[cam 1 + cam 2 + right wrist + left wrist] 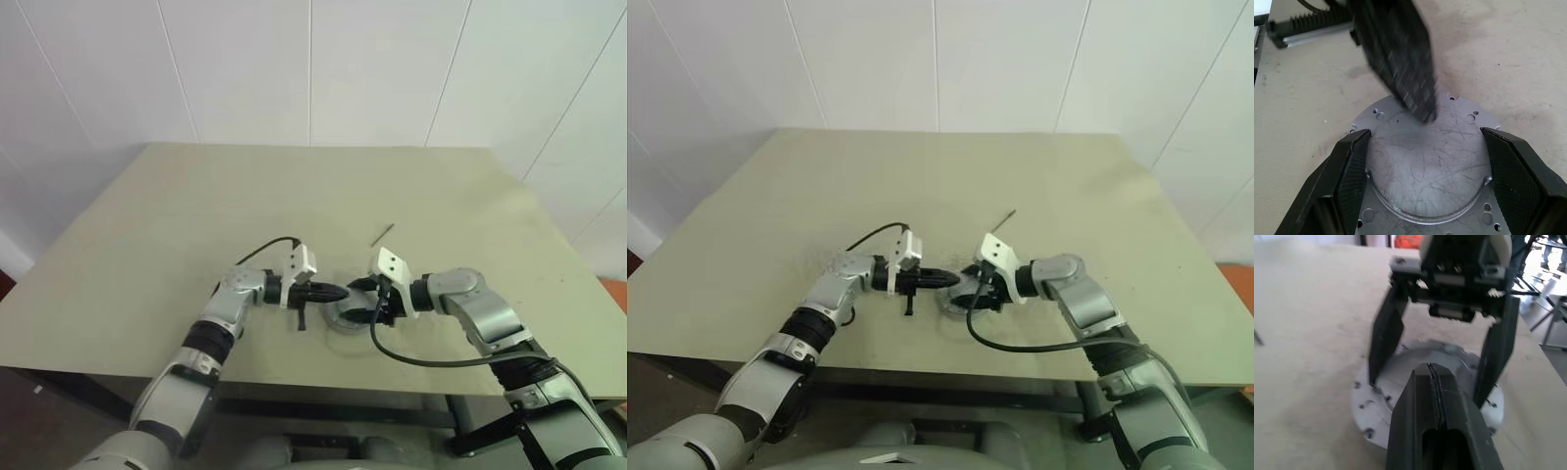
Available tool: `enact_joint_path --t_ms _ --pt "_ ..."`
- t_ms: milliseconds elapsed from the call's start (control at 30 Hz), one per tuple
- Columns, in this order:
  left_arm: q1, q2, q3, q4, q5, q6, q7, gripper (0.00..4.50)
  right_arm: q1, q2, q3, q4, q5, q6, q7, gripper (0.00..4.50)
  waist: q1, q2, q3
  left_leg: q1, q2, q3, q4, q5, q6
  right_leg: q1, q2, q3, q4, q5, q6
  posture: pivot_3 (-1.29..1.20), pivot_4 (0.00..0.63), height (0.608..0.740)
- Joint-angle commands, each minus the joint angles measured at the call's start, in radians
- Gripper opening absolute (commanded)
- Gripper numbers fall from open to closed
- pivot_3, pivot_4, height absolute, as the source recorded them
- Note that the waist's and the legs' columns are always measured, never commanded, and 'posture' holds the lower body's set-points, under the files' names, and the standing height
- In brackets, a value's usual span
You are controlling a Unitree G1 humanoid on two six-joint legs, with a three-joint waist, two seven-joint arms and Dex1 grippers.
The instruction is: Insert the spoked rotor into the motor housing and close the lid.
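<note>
where the two arms meet near the front edge of the bench, the motor housing lies flat, its scratched silver lid face up. the right gripper straddles it, jaws wide open on either side of the raised round part; contact cannot be confirmed. the left gripper, jaws fully closed and empty, points its tip over the housing's top. a small dark rod lies farther back on the bench.
</note>
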Motion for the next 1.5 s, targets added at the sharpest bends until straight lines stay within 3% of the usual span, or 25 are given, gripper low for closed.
enact_joint_path --t_ms 33,467,667,700,767,1167,1500 --pt "-0.039 -0.007 -0.009 0.010 0.021 -0.023 -0.017 0.00 0.099 -0.031 0.102 0.077 -0.053 0.081 0.030 3.17 0.000 0.000 -0.001 0.000 0.000 0.000 0.000 0.000 0.000 0.000 0.000 0.000 0.000 0.000 0.000 0.00 0.000 0.740" --pt "-0.032 -0.026 -0.014 0.019 0.040 -0.014 -0.026 0.00 0.135 -0.038 0.127 0.120 -0.126 -0.039 -0.024 3.17 0.000 -0.001 -0.003 0.001 -0.003 -0.001 0.001 0.000 0.001 0.002 -0.005 -0.001 0.000 -0.002 0.003 0.00 0.000 0.740" --pt "-0.023 -0.021 -0.019 0.006 0.041 0.008 -0.031 0.00 0.137 -0.032 0.085 0.089 -0.072 -0.001 -0.020 3.17 0.000 -0.001 -0.003 0.003 -0.003 -0.001 0.001 0.000 0.001 0.004 -0.005 -0.001 0.000 -0.002 0.003 0.00 0.000 0.740" --pt "-0.020 -0.020 -0.020 0.003 0.042 0.011 -0.031 0.00 0.136 -0.031 0.076 0.081 -0.059 0.017 -0.019 3.91 0.000 -0.002 -0.004 0.003 -0.003 -0.001 0.001 0.000 0.001 0.004 -0.005 -0.001 0.000 -0.003 0.003 0.00 0.000 0.740" --pt "-0.016 -0.018 -0.021 -0.002 0.044 0.016 -0.031 0.00 0.132 -0.030 0.053 0.054 -0.020 0.066 -0.012 4.48 -0.001 -0.002 -0.004 0.003 -0.003 -0.002 0.001 -0.001 0.001 0.004 -0.006 -0.001 0.000 -0.003 0.004 0.00 0.000 0.740" --pt "0.009 -0.015 -0.023 -0.033 0.047 0.041 -0.037 0.00 0.114 -0.111 -0.041 -0.117 0.181 0.255 0.089 4.48 0.031 -0.002 -0.003 -0.003 -0.008 -0.003 0.001 -0.011 0.009 -0.003 -0.011 -0.003 -0.001 -0.005 0.007 0.00 0.000 0.740" --pt "0.006 -0.050 -0.004 -0.067 0.002 0.102 -0.032 0.00 0.132 -0.149 0.014 -0.101 0.122 0.210 0.076 4.48 0.041 -0.002 -0.004 -0.006 -0.008 -0.002 0.001 -0.017 0.011 -0.003 -0.012 -0.002 -0.009 -0.005 0.007 0.00 0.000 0.740"
